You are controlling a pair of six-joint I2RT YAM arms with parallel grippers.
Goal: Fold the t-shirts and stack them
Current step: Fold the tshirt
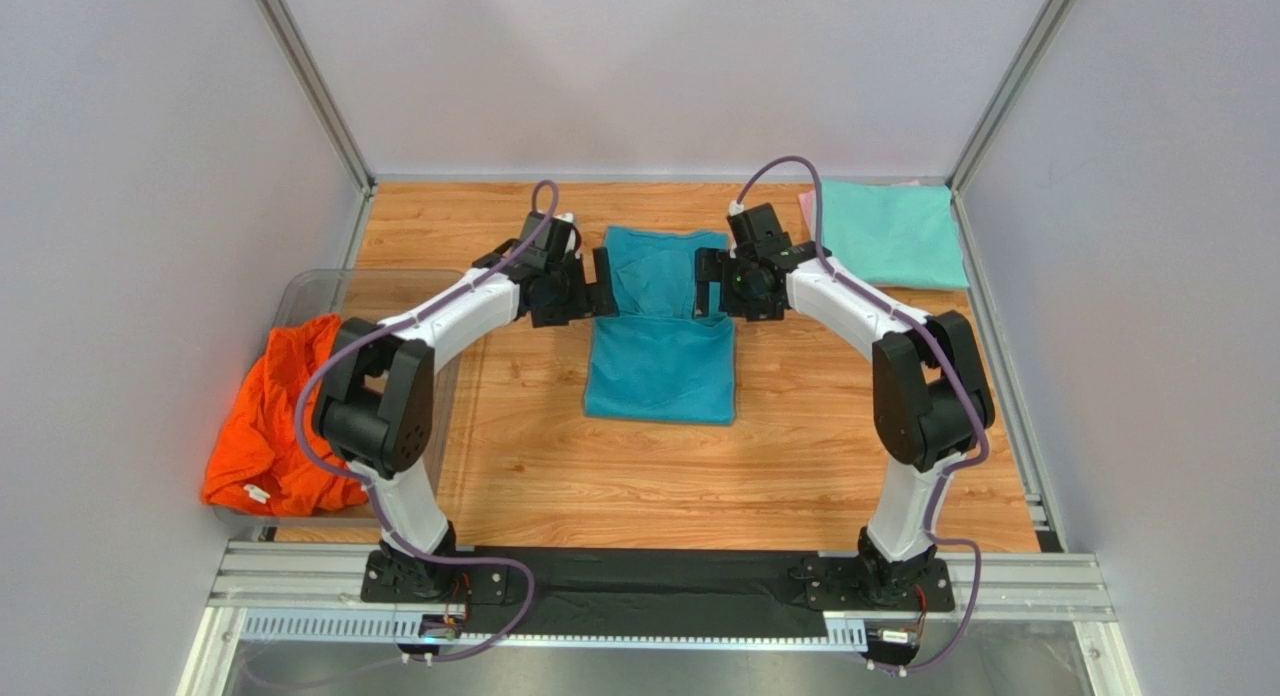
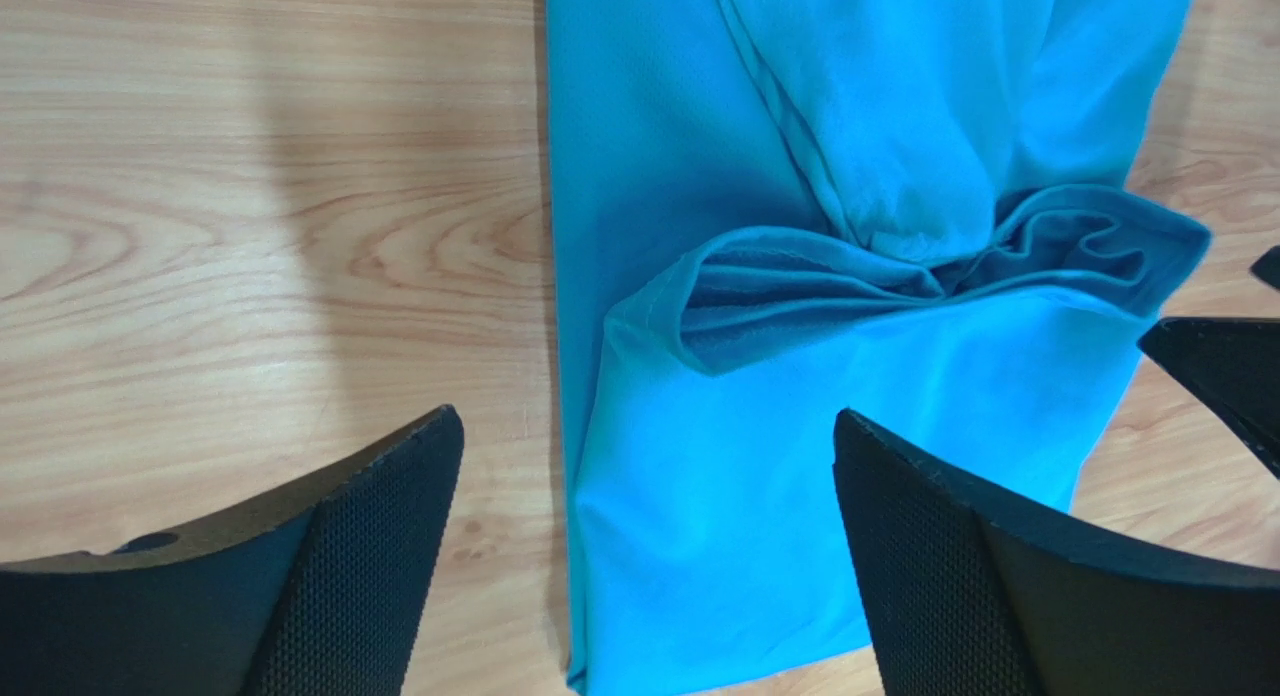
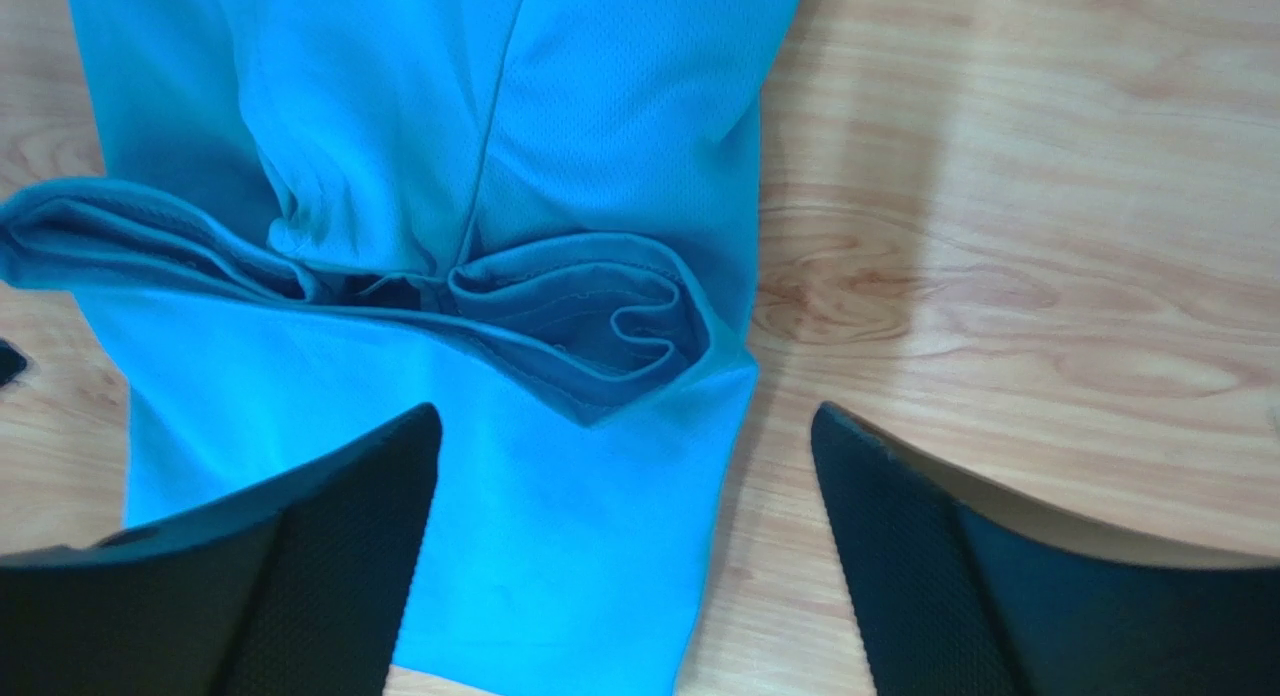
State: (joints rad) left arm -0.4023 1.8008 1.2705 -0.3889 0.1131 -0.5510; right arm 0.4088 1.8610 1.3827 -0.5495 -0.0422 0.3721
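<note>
The teal-blue shirt (image 1: 661, 359) is lying in the middle of the wooden table (image 1: 601, 479), partly folded, with a bunched, layered fold running across its width; the two arms are reaching in from either side of that fold. The left gripper (image 2: 646, 426) is hanging over the shirt's left edge with its fingers (image 2: 376, 531) spread wide and grasping nothing; one finger is sitting over bare wood, the other over cloth. The right gripper (image 3: 627, 419) is mirroring it at the shirt's right edge, likewise released and empty. The orange shirt (image 1: 278, 411) is lying crumpled in the clear tub (image 1: 323, 284) at the left, spilling over its near rim; the mint green shirt (image 1: 897, 234) is lying folded in the far right corner, with a sliver of the pink shirt (image 1: 809, 204) showing at its left edge.
</note>
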